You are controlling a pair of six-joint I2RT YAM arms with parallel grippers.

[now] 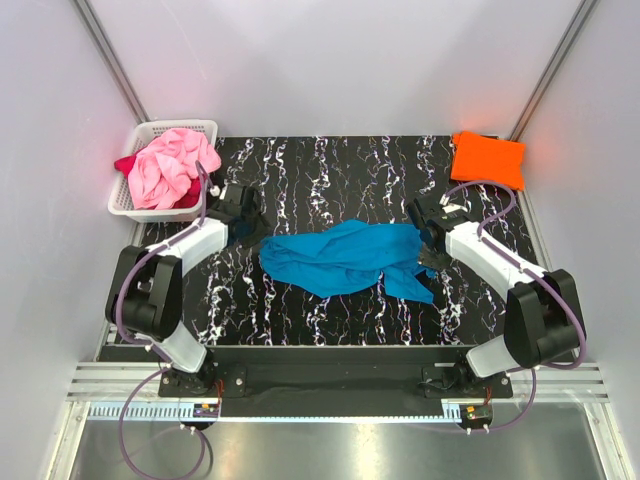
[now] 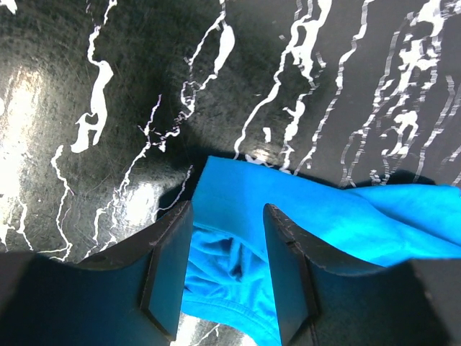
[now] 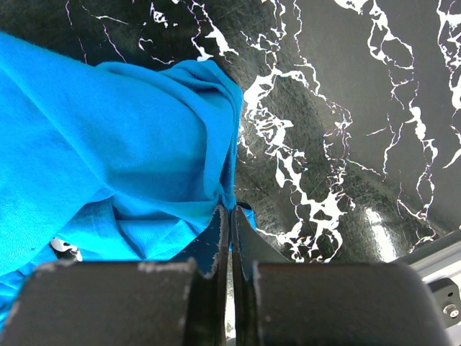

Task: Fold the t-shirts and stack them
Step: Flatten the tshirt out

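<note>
The turquoise t-shirt (image 1: 340,258) lies crumpled and stretched across the middle of the black marbled table (image 1: 330,165). My left gripper (image 1: 256,236) is at the shirt's left end. In the left wrist view it (image 2: 227,216) is open, with its jaws on either side of a folded edge of the turquoise cloth (image 2: 346,216). My right gripper (image 1: 425,255) is at the shirt's right end. In the right wrist view it (image 3: 230,210) is shut, pinching a bunched edge of the cloth (image 3: 130,130). A folded orange t-shirt (image 1: 488,157) lies at the back right. The pink t-shirt (image 1: 168,168) is heaped over the dark red one (image 1: 127,163).
The white lattice basket (image 1: 150,133) holding the pink and dark red shirts stands at the back left corner. White walls close in the table on three sides. A metal rail runs along the near edge by the arm bases.
</note>
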